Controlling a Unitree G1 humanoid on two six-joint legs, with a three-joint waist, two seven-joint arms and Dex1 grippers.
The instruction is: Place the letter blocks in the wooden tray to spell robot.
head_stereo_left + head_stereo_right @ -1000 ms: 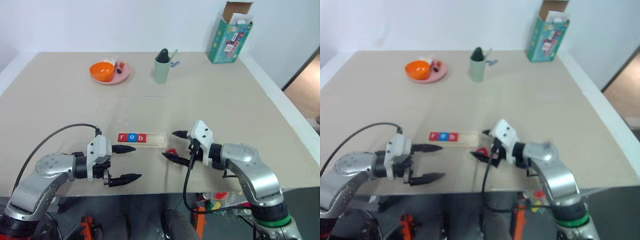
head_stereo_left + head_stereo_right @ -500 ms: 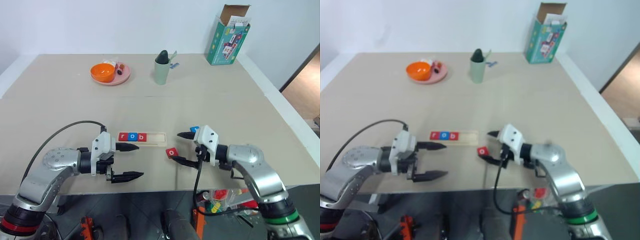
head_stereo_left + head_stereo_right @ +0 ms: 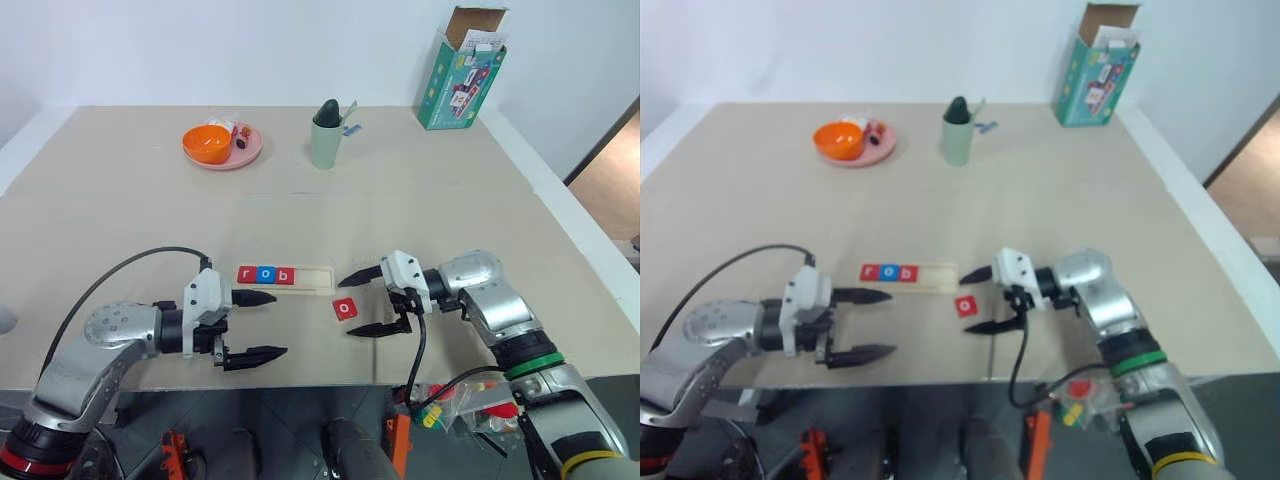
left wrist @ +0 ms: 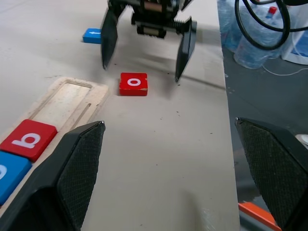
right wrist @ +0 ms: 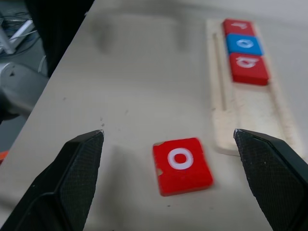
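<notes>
Right gripper (image 3: 362, 300) spread wide, straddling red "o" block (image 3: 344, 308) lying flat on table (image 3: 450, 210) just off wooden tray (image 3: 312, 277) end; r, o, b (image 3: 265, 274) seated. Fourth-letter step; next: close on tile, lift, seat beside b

A pale wooden grooved tray (image 3: 312, 277) holds a red r tile (image 3: 246, 274), a blue o tile (image 3: 264, 274) and a red b tile (image 3: 283, 275), all lettered in white; a loose red square tile with a white o (image 3: 344, 308); a blue tile (image 4: 92, 35) with a white letter; an orange bowl (image 3: 206, 143) on a round pink plate (image 3: 247, 152); a pale green cup (image 3: 324, 145); a teal printed carton (image 3: 461, 84); a beige tabletop (image 3: 420, 200)
</notes>
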